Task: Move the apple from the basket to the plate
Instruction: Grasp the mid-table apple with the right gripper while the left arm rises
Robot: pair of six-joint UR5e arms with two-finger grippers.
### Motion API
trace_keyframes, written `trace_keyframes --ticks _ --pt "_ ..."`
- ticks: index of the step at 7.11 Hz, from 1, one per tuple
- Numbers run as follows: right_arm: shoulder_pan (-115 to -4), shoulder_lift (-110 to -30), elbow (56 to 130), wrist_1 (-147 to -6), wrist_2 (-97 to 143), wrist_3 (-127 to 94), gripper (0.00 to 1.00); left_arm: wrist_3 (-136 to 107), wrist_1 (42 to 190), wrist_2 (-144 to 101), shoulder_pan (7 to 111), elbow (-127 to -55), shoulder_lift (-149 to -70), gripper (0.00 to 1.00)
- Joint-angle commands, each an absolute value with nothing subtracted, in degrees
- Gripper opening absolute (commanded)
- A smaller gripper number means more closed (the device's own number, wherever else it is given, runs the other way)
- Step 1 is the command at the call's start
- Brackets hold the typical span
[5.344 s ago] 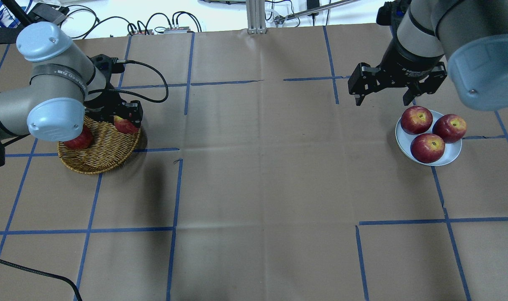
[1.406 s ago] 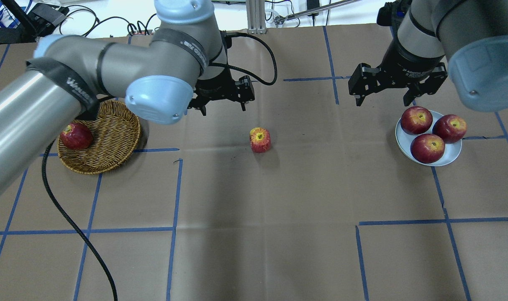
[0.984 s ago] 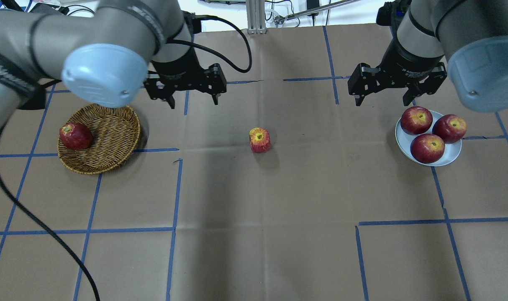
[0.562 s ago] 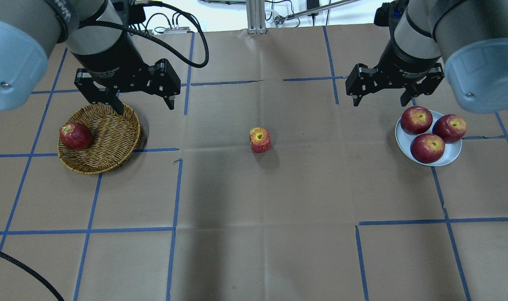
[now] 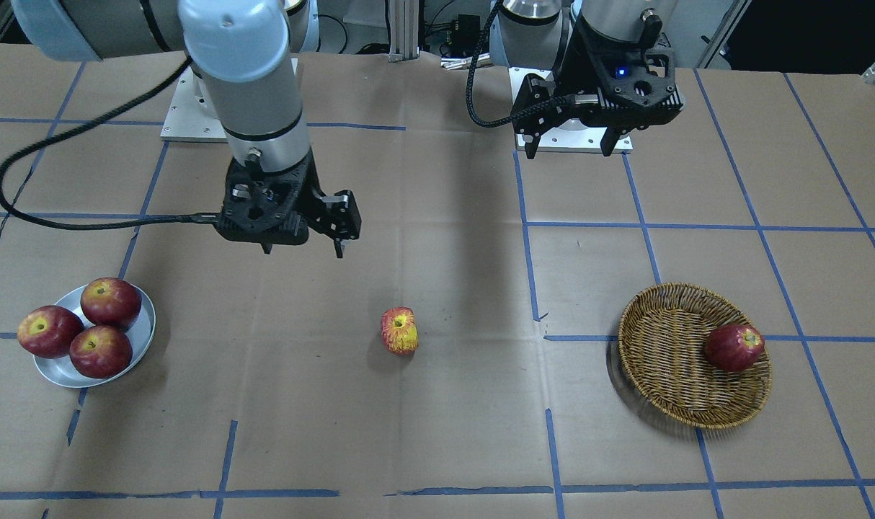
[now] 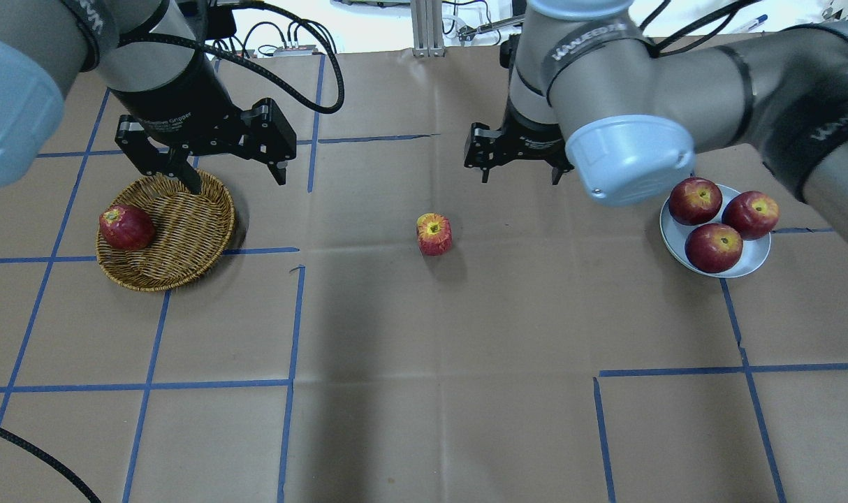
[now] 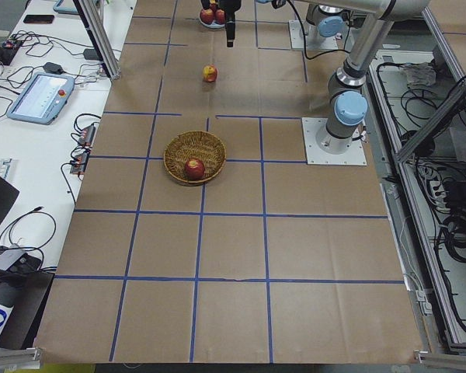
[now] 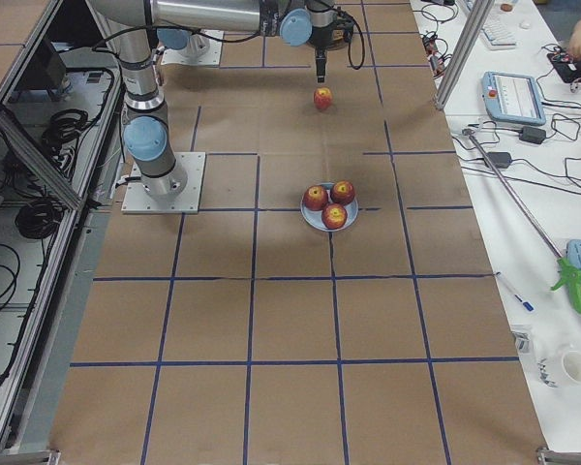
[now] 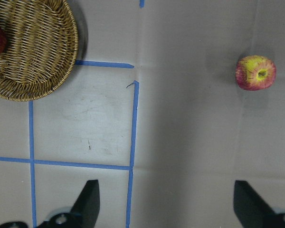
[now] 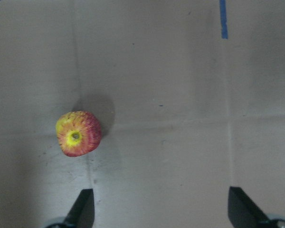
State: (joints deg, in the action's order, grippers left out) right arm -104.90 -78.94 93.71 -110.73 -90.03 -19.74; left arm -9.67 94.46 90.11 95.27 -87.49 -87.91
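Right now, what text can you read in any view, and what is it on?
"Adaptive Gripper": white print on the left gripper body; anything before it is unclear.
Right arm band: lettering too warped to read.
Apple, basket, plate: no text.

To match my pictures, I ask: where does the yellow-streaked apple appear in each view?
Front-facing: apple just below centre.
Overhead: apple at centre.
Left: apple near top, left of middle.
Right: apple near top, right of middle.
Left wrist: apple upper right.
Right wrist: apple left of middle.
Landmark: basket, in front-facing, overhead, left, left wrist.
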Motion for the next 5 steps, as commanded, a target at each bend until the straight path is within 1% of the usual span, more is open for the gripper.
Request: trace_keyframes --ticks 1,4,5 --pt "-111.2 -69.9 91.7 -119.0 -90.4 -27.0 1.00 -9.7 94.0 90.2 95.4 -87.4 -88.0 0.98" --pt "-112.7 -60.2 91.8 -130.0 -92.9 -27.6 1.00 -8.4 94.1 90.1 95.3 -88.1 -88.0 0.98" --pt "-112.7 -58.9 92.1 -130.5 -92.9 -27.6 1.00 -5.6 94.0 90.7 95.3 -88.0 -88.0 0.98"
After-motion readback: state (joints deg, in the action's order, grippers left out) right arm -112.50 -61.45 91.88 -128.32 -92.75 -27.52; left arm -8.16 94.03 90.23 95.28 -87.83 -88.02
